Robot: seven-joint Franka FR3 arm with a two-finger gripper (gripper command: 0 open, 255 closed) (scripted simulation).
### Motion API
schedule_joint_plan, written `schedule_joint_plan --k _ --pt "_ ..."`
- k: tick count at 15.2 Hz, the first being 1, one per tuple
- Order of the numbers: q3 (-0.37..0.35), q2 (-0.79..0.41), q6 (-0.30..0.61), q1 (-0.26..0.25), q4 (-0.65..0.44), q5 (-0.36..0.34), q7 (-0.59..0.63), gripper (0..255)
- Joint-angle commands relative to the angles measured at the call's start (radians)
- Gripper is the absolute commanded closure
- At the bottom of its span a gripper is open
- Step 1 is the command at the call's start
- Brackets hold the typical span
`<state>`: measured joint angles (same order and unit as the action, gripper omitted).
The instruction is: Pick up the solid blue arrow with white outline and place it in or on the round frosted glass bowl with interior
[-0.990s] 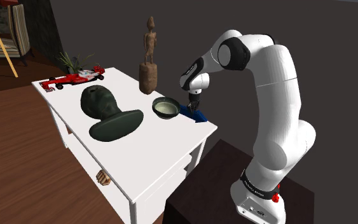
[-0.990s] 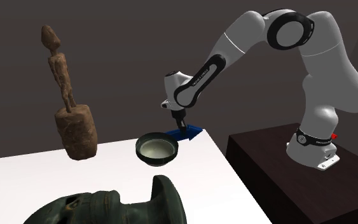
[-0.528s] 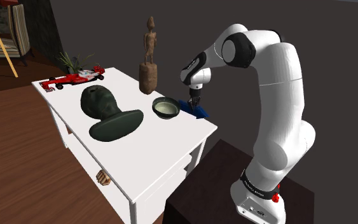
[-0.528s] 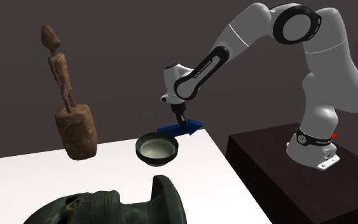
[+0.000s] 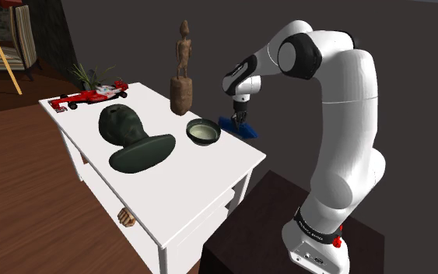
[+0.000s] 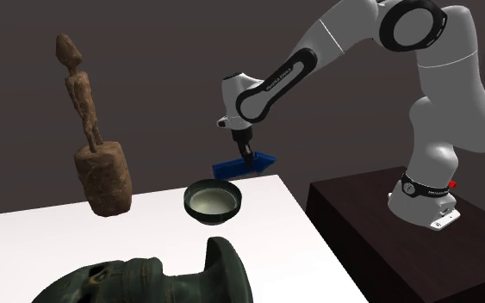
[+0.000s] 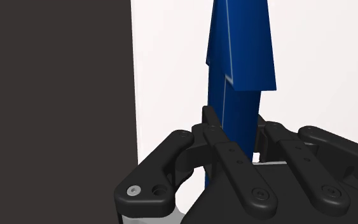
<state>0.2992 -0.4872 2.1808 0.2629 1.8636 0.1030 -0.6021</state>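
Observation:
The blue arrow (image 5: 238, 127) (image 6: 242, 164) hangs in the air above the white table's far corner, clasped by my black gripper (image 5: 240, 120) (image 6: 250, 163). In the wrist view the arrow (image 7: 241, 70) runs out from between the two fingers (image 7: 225, 149), its thin white outline showing along one edge. The round dark bowl (image 5: 203, 130) (image 6: 212, 200) with a pale interior sits on the table just beside and below the arrow, toward the shoulder view's left. Nothing lies in the bowl.
A carved wooden figure (image 5: 182, 72) (image 6: 96, 146) stands behind the bowl. A dark green bust (image 5: 131, 137) (image 6: 137, 277) lies mid-table. A red toy racing car (image 5: 89, 96) and a small plant (image 5: 90, 75) sit at the far end. The table's edge (image 5: 252, 167) runs close beneath the arrow.
The gripper has risen with the blue arrow, lifting it off the table corner to hang above the surface beside the bowl.

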Motion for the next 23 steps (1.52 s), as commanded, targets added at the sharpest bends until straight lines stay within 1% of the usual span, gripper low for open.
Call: schedule_joint_plan --k 1,18,23 --pt "0.003 0.016 -0.021 -0.002 -0.005 -0.005 0.003 255" --pt "0.023 0.133 -0.196 -0.017 -0.067 -0.045 0.020 255" --pt "-0.014 0.050 -0.258 -0.062 -0.209 -0.022 0.102 255"
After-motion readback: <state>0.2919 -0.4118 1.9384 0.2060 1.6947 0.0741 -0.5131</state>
